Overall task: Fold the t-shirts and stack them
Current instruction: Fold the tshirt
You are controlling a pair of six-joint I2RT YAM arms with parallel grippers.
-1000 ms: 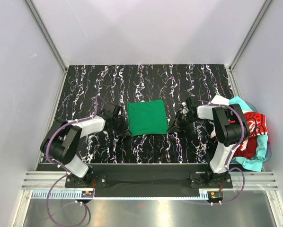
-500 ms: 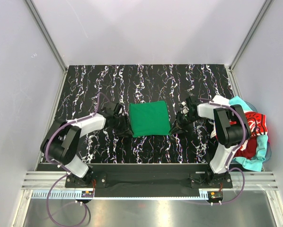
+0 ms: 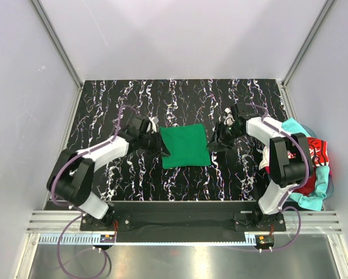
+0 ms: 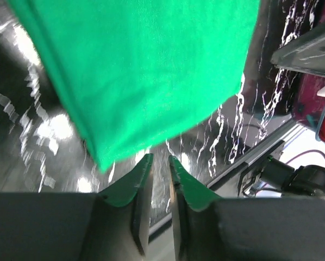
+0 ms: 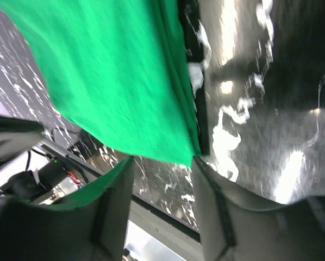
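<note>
Pale grey walls (image 3: 162, 40) close in the scene on three sides, and the black, white-veined tabletop (image 3: 180, 93) fills the floor between them. The left arm (image 3: 98, 154) reaches in from the near left corner and the right arm (image 3: 284, 157) from the near right, both bent inward toward the middle. There the green t-shirt (image 3: 185, 146) lies flat, folded into a rough square and turned slightly askew to the tabletop's edges. A loose heap of cloth sits at the far right edge of the tabletop, behind the right arm and well apart from the green one. In that heap the red t-shirt (image 3: 313, 154) shows white lettering, and the turquoise t-shirt (image 3: 322, 180) is wrapped around it. The left fingers (image 4: 127, 185) sit just beside the green t-shirt's left edge. In the left wrist view they stand only narrowly apart with nothing between them, bare tabletop shows through the slit, and a folded corner of the shirt lies just ahead of their tips. The right fingers (image 5: 105, 190) sit just beside the shirt's right edge. The right wrist view shows them spread well apart and holding nothing, with the layered green edge reaching down to the mouth of the gap.
</note>
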